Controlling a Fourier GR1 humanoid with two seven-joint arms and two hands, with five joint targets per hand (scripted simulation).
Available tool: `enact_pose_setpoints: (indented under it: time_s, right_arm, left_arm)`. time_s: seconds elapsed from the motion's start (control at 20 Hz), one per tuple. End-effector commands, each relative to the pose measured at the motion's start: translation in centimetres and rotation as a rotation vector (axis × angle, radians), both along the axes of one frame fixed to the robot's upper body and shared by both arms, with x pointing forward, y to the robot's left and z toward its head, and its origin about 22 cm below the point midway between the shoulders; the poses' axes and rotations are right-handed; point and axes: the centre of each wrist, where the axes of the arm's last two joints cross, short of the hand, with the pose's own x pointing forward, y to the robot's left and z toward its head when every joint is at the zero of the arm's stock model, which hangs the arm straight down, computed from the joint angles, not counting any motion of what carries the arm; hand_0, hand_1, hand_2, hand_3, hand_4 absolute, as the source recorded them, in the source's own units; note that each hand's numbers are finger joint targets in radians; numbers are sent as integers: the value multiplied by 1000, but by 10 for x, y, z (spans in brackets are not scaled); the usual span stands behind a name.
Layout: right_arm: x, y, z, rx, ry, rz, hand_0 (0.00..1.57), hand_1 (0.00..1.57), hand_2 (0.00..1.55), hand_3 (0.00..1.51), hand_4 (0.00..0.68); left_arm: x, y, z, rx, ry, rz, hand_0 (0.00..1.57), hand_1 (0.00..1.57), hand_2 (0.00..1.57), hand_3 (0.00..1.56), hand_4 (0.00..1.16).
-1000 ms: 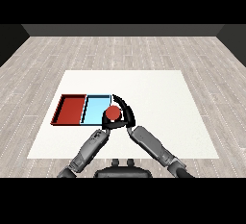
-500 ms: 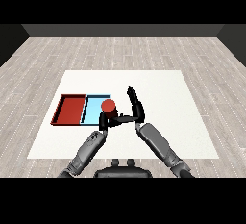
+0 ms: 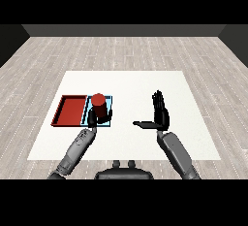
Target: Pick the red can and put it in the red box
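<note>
the red can (image 3: 99,105) is in the left hand (image 3: 93,119), upright, sitting over the blue tray (image 3: 109,99) as seen from the head view, so not over the red tray (image 3: 71,110) which lies just to the left and touches the blue one side by side. the fingers (image 3: 109,115) are curled round the lower part of the can, one dark bit showing on its left side and more wrapping on its right, with the can's top sticking up well clear of them. can't tell if the can's base is touching the tray floor or held a bit above it. the right hand (image 3: 160,115) is well apart from all that, out over the bare white surface (image 3: 145,82), fingers straight and pointing up, thumb stuck out to the left, holding nothing.
</note>
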Motion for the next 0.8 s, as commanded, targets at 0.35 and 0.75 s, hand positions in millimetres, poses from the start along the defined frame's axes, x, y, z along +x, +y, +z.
enact_pose_setpoints:
  time_s: [0.35, 0.75]
  right_arm:
    - [-29, -80, -35, -69, 106, -156, 0, 0, 0, 0, 0]
    - [-32, -91, -44, -97, 161, -236, 0, 0, 0, 0, 0]
  left_arm:
    - [34, 121, 12, 210, 68, 240, 1571, 1571, 1555, 1462, 1091]
    - [57, 185, -6, 287, 282, 362, 1571, 1571, 1550, 1466, 1092]
